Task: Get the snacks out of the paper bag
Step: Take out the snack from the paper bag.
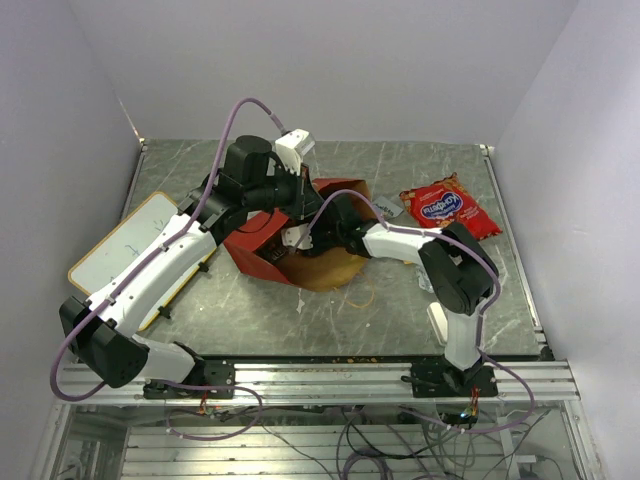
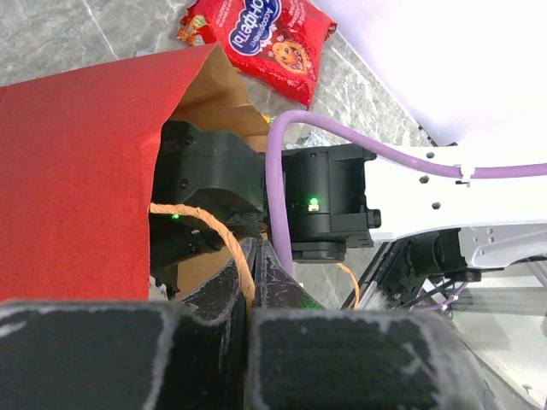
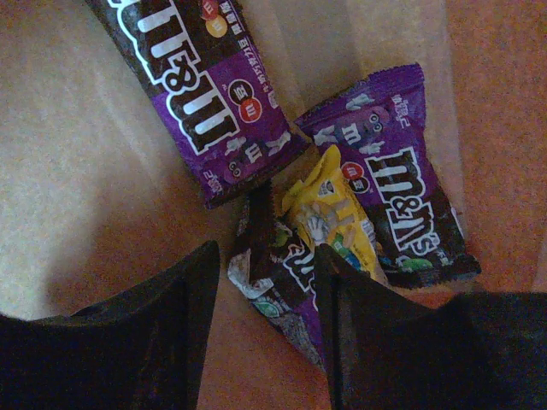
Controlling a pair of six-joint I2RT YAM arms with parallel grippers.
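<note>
Snacks [image 3: 402,196] inside paper bag [image 3: 77,154], right wrist view only

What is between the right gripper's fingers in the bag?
A small purple candy pack lies there, beside a yellow pack; the right wrist view shows it.

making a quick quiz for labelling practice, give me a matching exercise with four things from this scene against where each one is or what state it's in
Things
1. red packet
2. yellow wrapper
3. left gripper
4. whiteboard

Places or states
a. inside the paper bag, among purple wrappers
b. shut on the bag's tan handle
c. lying on the table, outside the bag
d. at the table's left side, partly under the left arm

Pairs: 1-c, 2-a, 3-b, 4-d
</note>
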